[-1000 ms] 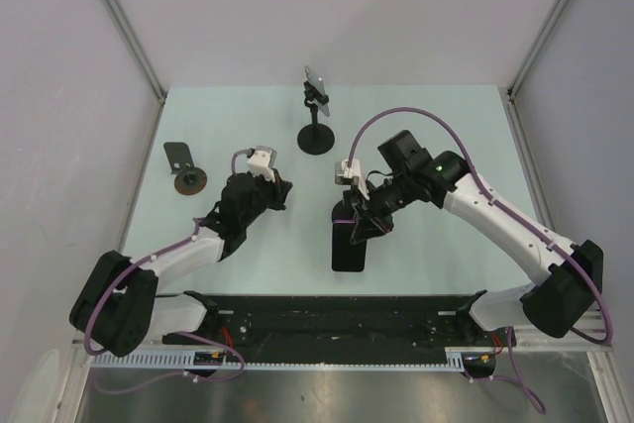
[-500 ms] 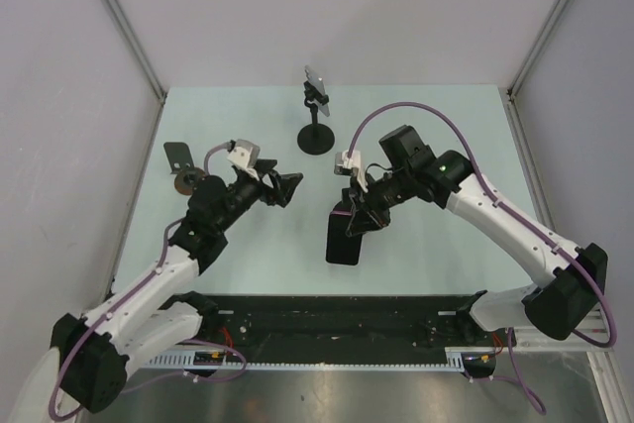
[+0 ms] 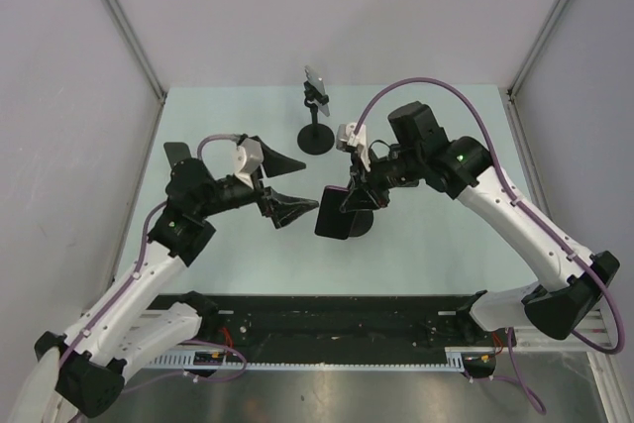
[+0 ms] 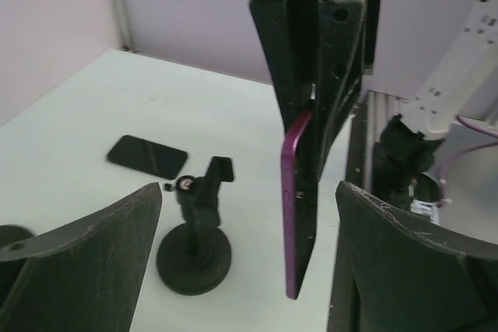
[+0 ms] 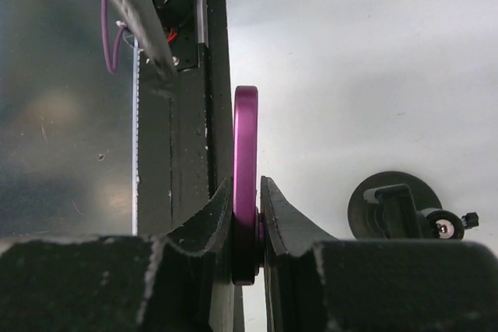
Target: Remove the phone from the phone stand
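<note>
Found the phone [image 3: 332, 215] out of the stand, held up on edge with its long side pointing down, purple rim plain in both wrist views. Saw it pinched at its upper end by the right hand [image 3: 347, 195], one finger flat against each face. Spotted the stand [image 3: 363, 226] just beside the phone and lower, upright on the pale counter [image 3: 446, 126], round base down, clamp at the top holding nothing. Noted the left hand [image 3: 293, 185] near the phone on its other side, fingers spread wide, touching nothing. Made out a dark flat rectangle [image 4: 148, 155] lying on the counter beyond the stand in the left wrist view. Farther back, picked out a second stand [image 3: 316, 136] with a small slab [image 3: 315, 84] clamped at its top.
</note>
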Controlling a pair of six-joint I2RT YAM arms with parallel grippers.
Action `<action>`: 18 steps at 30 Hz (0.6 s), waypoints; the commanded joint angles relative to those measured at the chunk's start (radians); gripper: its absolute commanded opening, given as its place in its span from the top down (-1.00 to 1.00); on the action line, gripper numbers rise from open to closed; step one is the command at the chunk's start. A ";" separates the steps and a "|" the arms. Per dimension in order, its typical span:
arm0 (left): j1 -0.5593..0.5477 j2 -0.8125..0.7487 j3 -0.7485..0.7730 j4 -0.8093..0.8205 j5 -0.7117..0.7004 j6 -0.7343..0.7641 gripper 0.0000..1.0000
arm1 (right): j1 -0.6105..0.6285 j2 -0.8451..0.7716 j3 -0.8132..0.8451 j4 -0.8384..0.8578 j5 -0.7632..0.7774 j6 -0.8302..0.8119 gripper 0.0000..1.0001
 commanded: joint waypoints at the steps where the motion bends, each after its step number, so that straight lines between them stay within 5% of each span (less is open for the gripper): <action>1: -0.034 0.035 0.073 -0.075 0.190 0.015 -0.97 | 0.030 0.000 0.079 -0.005 -0.013 -0.001 1.00; 9: -0.082 0.104 0.096 -0.092 0.179 -0.019 -0.80 | 0.082 0.005 0.099 0.006 0.020 0.013 1.00; 15: -0.091 0.138 0.104 -0.092 0.224 -0.043 -0.38 | 0.107 0.015 0.105 0.007 0.037 0.015 1.00; 18: -0.091 0.150 0.101 -0.094 0.235 -0.052 0.04 | 0.113 0.020 0.110 0.009 0.036 0.009 1.00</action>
